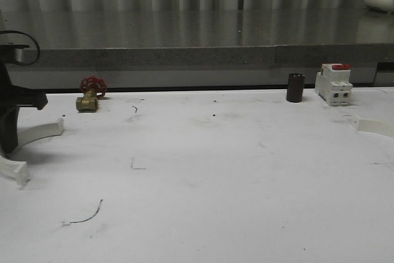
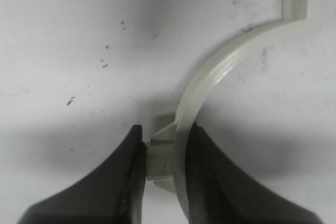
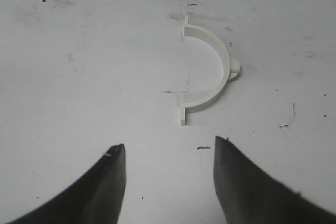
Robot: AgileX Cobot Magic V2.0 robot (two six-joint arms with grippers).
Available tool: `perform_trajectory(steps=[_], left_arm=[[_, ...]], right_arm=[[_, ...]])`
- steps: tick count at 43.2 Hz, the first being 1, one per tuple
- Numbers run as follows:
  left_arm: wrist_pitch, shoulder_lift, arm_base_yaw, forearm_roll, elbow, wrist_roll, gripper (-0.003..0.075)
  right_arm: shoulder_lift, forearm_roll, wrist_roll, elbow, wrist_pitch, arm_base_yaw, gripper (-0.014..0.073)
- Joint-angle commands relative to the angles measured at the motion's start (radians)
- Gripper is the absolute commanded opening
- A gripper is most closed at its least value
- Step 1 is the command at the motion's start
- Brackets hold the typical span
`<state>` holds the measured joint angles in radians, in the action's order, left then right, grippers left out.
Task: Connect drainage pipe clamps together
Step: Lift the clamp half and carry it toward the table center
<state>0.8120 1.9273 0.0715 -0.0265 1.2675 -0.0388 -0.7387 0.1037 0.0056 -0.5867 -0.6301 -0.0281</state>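
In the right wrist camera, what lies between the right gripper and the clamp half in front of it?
Only bare white table. The right gripper has open jaws, and the clamp half lies apart from it, untouched.

The left arm (image 1: 11, 115) is black with a looping black cable; both wrists carry tapered black jaws.

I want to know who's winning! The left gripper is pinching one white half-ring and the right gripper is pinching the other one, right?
Not quite. The right gripper is open, its half-ring lying untouched on the table ahead, as the right wrist view shows. The left gripper does pinch its half-ring.
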Motion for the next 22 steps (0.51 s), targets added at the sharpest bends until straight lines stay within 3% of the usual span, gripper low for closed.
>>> perform_trajectory(steps=[1, 22], left_arm=[[0.023, -0.100, 0.018, -0.006, 0.041, -0.008, 0.0029], [0.014, -0.183, 0.294, -0.050, 0.100, -0.010, 0.0008]], right_arm=[[-0.001, -0.003, -0.006, -0.034, 0.052, 0.008, 0.0414], [-0.001, -0.003, -0.006, -0.034, 0.052, 0.008, 0.0414]])
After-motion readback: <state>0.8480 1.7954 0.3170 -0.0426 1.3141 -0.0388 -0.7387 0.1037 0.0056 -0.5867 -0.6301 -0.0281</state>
